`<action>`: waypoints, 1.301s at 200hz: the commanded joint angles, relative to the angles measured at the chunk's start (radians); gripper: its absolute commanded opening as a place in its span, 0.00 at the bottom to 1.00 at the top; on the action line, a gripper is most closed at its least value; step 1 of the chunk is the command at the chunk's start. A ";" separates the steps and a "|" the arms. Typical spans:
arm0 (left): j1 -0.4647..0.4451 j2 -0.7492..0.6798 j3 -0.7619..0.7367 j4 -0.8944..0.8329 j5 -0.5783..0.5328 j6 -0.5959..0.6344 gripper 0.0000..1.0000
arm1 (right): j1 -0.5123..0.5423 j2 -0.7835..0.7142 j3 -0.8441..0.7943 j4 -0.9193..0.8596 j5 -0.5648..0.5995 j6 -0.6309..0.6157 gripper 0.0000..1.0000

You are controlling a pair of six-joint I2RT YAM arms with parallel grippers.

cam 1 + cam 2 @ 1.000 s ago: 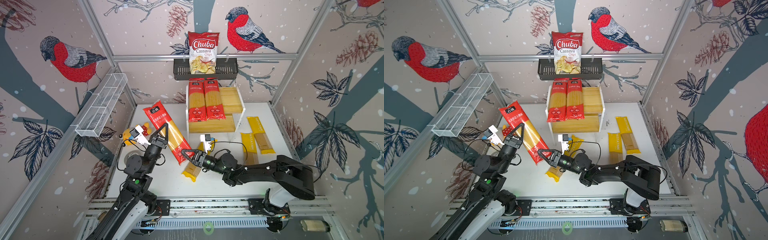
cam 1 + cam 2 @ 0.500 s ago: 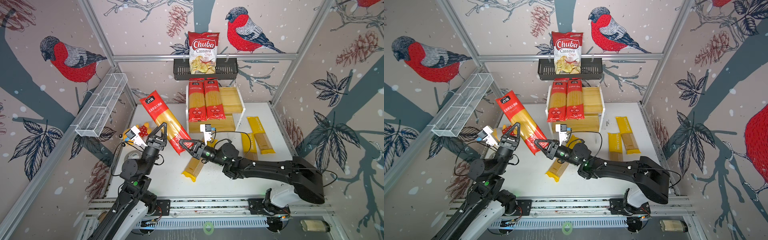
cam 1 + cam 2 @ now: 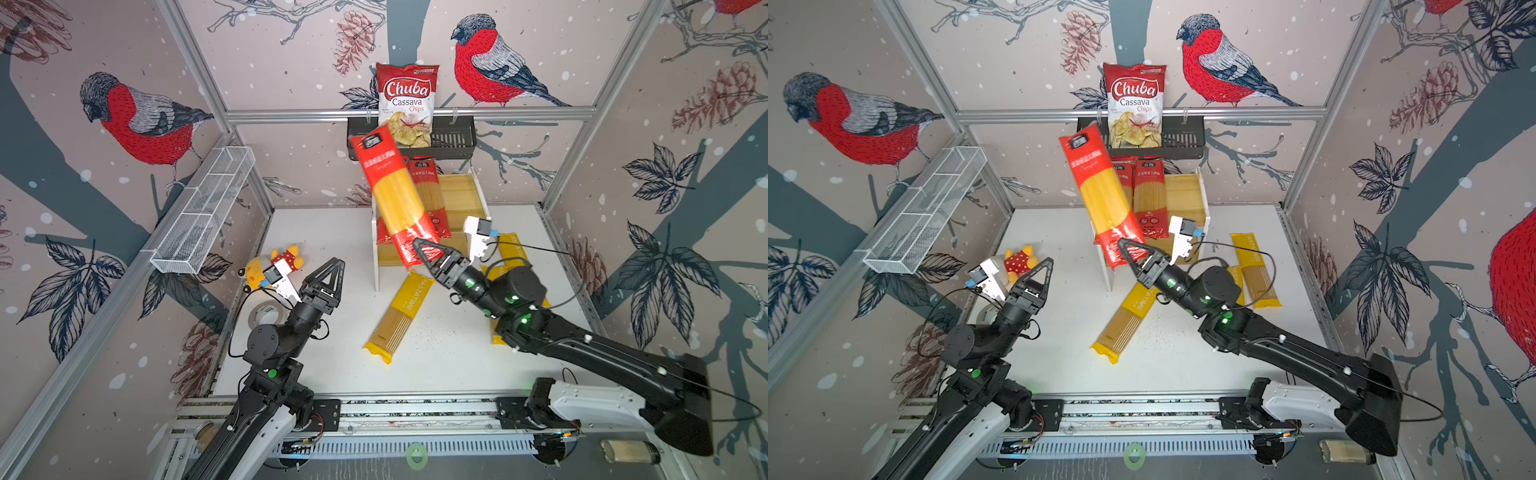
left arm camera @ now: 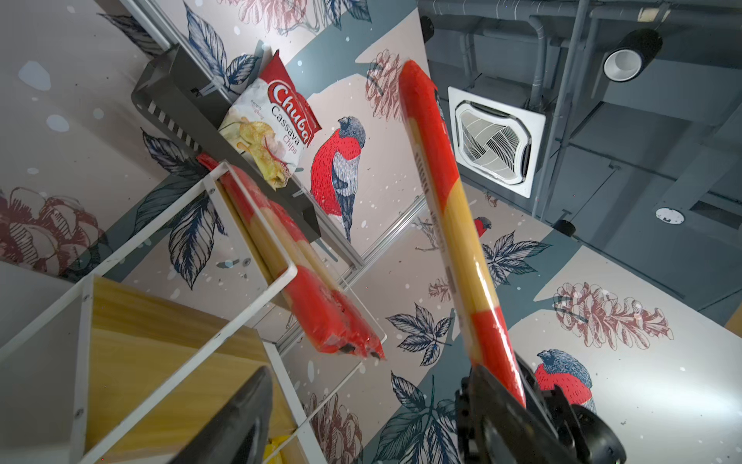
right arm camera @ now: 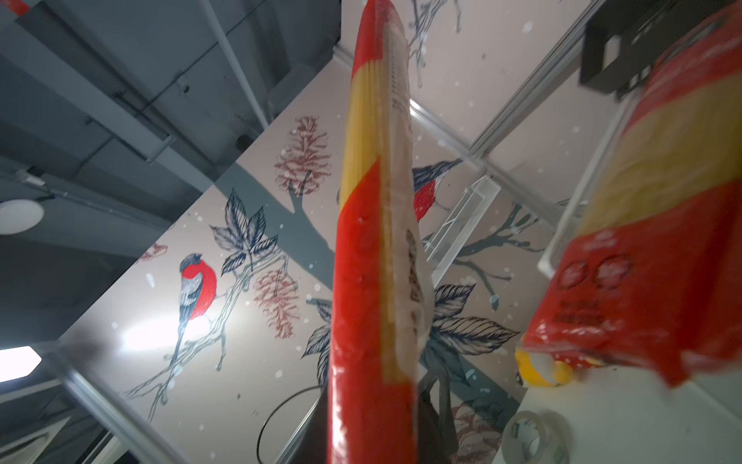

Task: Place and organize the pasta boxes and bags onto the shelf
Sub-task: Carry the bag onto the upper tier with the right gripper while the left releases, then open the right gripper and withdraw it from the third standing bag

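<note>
The place I'm working in is plainly a robotics lab test cell. My left arm (image 3: pixel 270 343) and right arm (image 3: pixel 602 353) are mounted on a metal rail (image 3: pixel 415 409) at the front of a white tabletop (image 3: pixel 449 357), boxed in by aluminium profiles (image 3: pixel 291 114) carrying bullfinch-printed panels (image 3: pixel 141 124). Above them the left wrist view shows a bare grey ceiling (image 4: pixel 642 140): exposed pipes (image 4: pixel 538 60), a cassette air conditioner (image 4: pixel 496 140), a spotlight (image 4: pixel 630 56).
</note>
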State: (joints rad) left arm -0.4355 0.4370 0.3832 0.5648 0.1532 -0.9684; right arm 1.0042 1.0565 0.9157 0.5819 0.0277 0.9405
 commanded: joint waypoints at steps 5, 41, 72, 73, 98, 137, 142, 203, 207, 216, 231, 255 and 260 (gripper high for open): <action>-0.004 0.013 -0.014 0.010 0.051 0.011 0.75 | -0.087 -0.081 0.035 -0.210 0.201 -0.073 0.00; -0.045 0.006 -0.031 -0.015 0.041 0.067 0.75 | -0.352 -0.103 0.100 -0.385 0.057 -0.037 0.00; -0.084 0.006 -0.084 -0.013 0.030 0.080 0.75 | -0.469 -0.047 0.099 -0.391 -0.082 -0.030 0.00; -0.086 0.005 -0.086 -0.013 0.029 0.080 0.75 | -0.471 -0.046 0.098 -0.387 -0.085 -0.029 0.00; -0.120 -0.016 -0.129 -0.002 -0.003 0.070 0.75 | -0.475 -0.036 0.075 -0.330 -0.132 -0.010 0.00; -0.127 -0.029 -0.140 -0.029 -0.023 0.092 0.75 | -0.464 -0.024 0.063 -0.246 -0.175 0.069 0.00; -0.128 -0.025 -0.137 -0.029 -0.022 0.096 0.75 | -0.458 -0.022 0.072 -0.242 -0.173 0.070 0.00; -0.131 0.014 -0.136 0.015 0.003 0.088 0.75 | -0.462 0.016 0.029 -0.141 -0.124 0.268 0.02; -0.131 0.013 -0.135 0.014 0.003 0.090 0.75 | -0.466 0.016 0.022 -0.137 -0.124 0.285 0.03; -0.131 0.008 -0.133 0.003 0.003 0.096 0.75 | -0.469 0.020 0.014 -0.139 -0.121 0.301 0.05; -0.131 -0.008 -0.127 -0.021 -0.001 0.109 0.75 | -0.468 0.023 0.007 -0.146 -0.111 0.308 0.10; -0.131 -0.024 -0.130 -0.042 -0.006 0.115 0.75 | -0.475 0.023 -0.022 -0.136 -0.102 0.336 0.15; -0.132 -0.028 -0.132 -0.043 -0.006 0.115 0.75 | -0.479 0.023 -0.029 -0.132 -0.107 0.343 0.17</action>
State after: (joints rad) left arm -0.5655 0.4187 0.2474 0.5171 0.1524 -0.8764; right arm 0.5339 1.0821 0.9054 0.2874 -0.0772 1.2438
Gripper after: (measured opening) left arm 0.748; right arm 0.195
